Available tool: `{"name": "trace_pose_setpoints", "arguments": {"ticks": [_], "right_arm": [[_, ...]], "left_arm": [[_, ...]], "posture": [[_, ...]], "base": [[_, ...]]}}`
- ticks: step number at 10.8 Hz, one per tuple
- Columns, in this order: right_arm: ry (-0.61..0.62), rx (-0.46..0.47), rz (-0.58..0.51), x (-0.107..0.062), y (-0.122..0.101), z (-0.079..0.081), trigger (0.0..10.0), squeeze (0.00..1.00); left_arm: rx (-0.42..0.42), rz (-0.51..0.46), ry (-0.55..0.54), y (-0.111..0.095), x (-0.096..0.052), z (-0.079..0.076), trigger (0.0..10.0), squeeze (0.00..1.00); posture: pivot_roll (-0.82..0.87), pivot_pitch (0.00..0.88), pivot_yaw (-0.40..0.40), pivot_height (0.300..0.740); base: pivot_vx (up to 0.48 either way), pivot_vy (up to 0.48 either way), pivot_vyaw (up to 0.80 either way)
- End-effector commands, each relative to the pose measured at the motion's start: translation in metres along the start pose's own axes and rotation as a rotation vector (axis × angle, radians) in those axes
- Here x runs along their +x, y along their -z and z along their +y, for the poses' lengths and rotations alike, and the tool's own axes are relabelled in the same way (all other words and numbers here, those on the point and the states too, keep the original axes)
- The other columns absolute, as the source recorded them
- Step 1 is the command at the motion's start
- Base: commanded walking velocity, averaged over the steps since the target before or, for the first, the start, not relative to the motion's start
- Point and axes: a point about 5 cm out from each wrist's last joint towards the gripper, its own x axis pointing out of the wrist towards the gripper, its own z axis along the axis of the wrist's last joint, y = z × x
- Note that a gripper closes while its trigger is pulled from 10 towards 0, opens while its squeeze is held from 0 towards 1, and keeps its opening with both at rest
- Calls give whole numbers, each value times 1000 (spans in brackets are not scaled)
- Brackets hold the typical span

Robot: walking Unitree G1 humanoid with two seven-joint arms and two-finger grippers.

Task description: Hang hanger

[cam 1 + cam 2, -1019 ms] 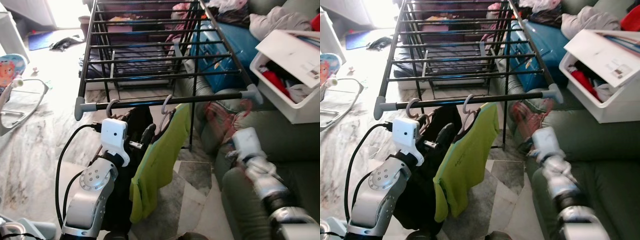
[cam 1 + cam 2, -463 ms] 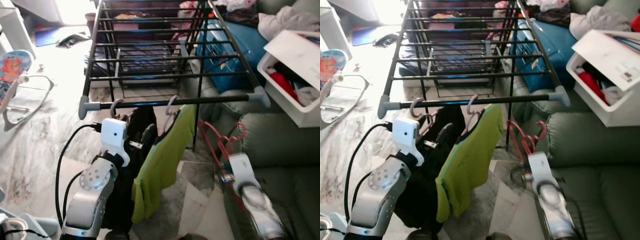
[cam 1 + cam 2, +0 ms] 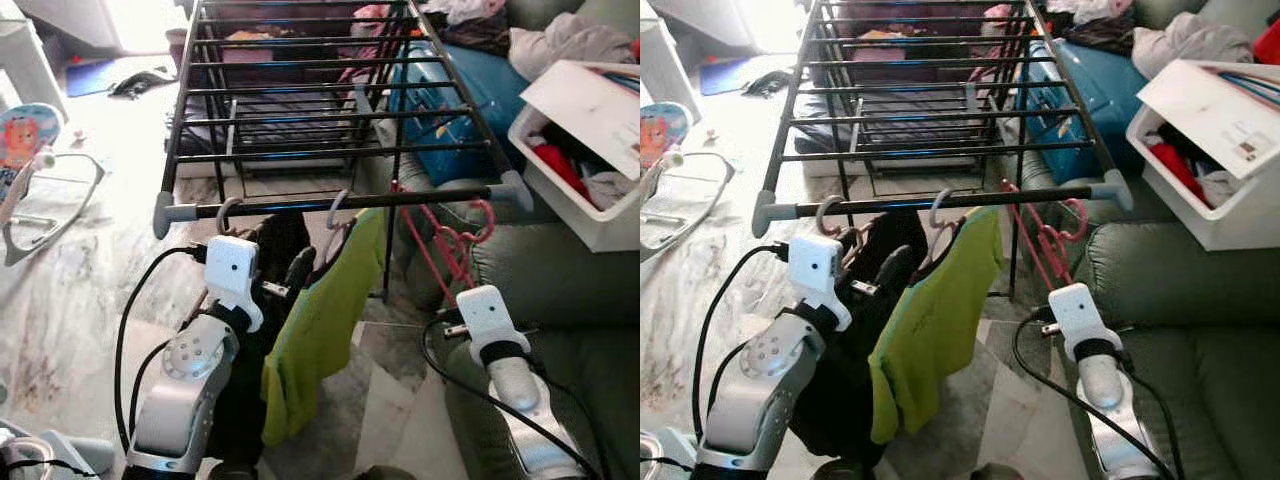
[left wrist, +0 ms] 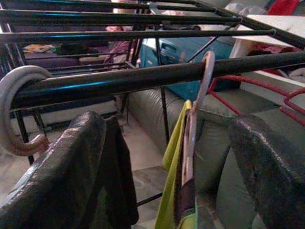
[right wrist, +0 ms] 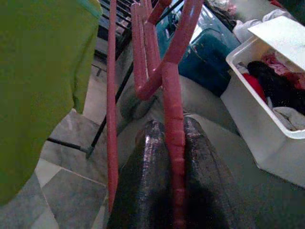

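Observation:
A red plastic hanger (image 3: 447, 243) is pinched in my right gripper (image 5: 174, 188), which is shut on one of its sloping shoulders. The hanger stands upright, its hook (image 3: 486, 212) just under the right end of the drying rack's black front rail (image 3: 300, 206); I cannot tell whether it touches the rail. Two hooks hang on that rail, one with a lime green shirt (image 3: 322, 322), one with a black garment (image 3: 272, 248). My left gripper (image 4: 167, 157) is open below the rail, between those two garments, holding nothing.
A green sofa (image 3: 565, 285) lies under my right arm. On it sits a white bin (image 3: 585, 222) of clothes. A blue suitcase (image 3: 448, 100) stands behind the rack. A baby bouncer (image 3: 28, 165) is at the far left on the marble floor.
My right arm has risen and brought the red hanger up to the right end of the front rail. The left arm has stayed where it was.

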Motion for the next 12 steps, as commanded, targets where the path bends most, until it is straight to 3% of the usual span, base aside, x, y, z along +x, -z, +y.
{"name": "trace_pose_setpoints", "arguments": {"ticks": [1, 6, 7, 8, 12], "right_arm": [[13, 5, -4, 9, -7, -5, 10000, 0], [-9, 54, 155, 57, -7, -27, 10000, 0], [-31, 93, 209, 61, -1, -27, 10000, 0], [-78, 74, 254, 66, 4, -27, 10000, 0], [-150, 115, 316, 65, 18, -19, 10000, 0]], "left_arm": [[1, 7, -5, 0, -1, 2, 10000, 0], [-5, 18, -9, 1, -4, -1, 10000, 0], [-5, 19, -9, 1, -4, -1, 10000, 0], [-5, 21, -10, 1, -4, -1, 10000, 0], [-8, 30, -23, 2, -9, -1, 10000, 0]], "posture": [[-17, 0, -20, 740], [-7, 0, -27, 740], [-1, 0, -32, 740], [-1, 0, -32, 740], [17, 11, -44, 740]], "base": [[0, 0, 0], [0, 0, 0], [0, 0, 0], [0, 0, 0], [0, 0, 0]]}}
